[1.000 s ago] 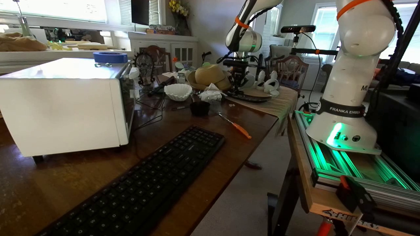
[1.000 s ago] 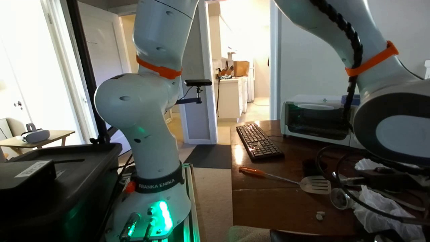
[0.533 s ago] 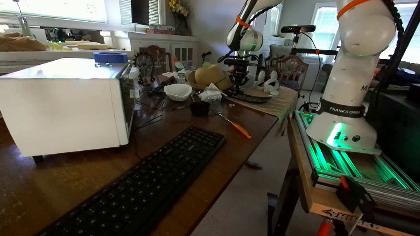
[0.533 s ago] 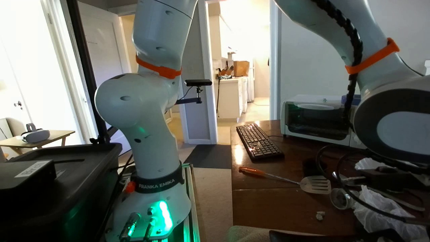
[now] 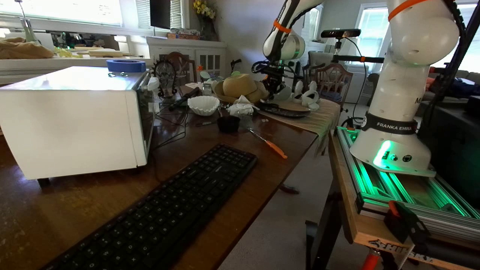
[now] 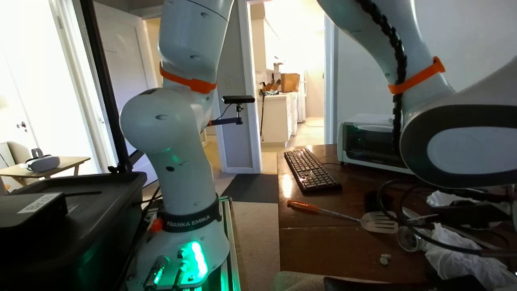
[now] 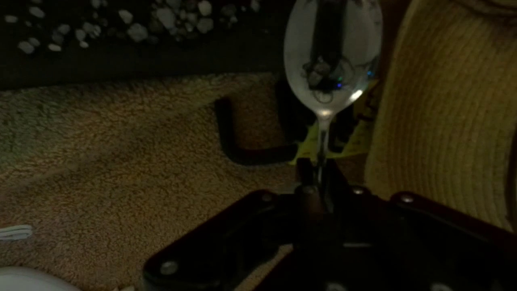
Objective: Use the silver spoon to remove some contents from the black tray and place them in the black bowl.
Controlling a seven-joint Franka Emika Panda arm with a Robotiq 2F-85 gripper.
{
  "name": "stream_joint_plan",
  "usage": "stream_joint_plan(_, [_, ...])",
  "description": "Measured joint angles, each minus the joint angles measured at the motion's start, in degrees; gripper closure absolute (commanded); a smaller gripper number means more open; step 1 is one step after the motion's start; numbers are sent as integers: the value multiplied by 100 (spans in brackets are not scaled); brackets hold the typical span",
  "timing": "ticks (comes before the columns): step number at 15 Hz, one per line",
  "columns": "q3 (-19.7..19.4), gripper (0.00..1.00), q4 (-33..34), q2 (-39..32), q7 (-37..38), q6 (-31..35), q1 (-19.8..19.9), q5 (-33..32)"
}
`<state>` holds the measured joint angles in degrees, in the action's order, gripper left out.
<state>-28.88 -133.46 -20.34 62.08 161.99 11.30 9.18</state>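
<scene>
Okay, so the pincer (image 7: 319, 167) had its tips pinched around the handle of the silver spoon (image 7: 325, 95), scoop end sticking out past them. In the wrist view that scoop sat by the edge of the black tray (image 7: 161, 60); couldn't tell if they touched. Pale pebbles (image 7: 165, 18) were scattered in the tray, fuzzy tan cloth (image 7: 161, 190) lay alongside, and a straw hat (image 7: 440, 121) was on the spoon's other side. Farther out, a keyboard (image 6: 312, 169) and toaster oven (image 6: 369, 141) sat on the wooden table (image 6: 323, 242).
</scene>
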Motion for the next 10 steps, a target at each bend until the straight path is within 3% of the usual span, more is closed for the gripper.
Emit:
stream_joint_plan(5, [-1226, 98, -511, -69, 1198, 1141, -1324, -703])
stream_joint_plan(10, [-2408, 98, -918, -151, 1525, 1495, -2651, -784])
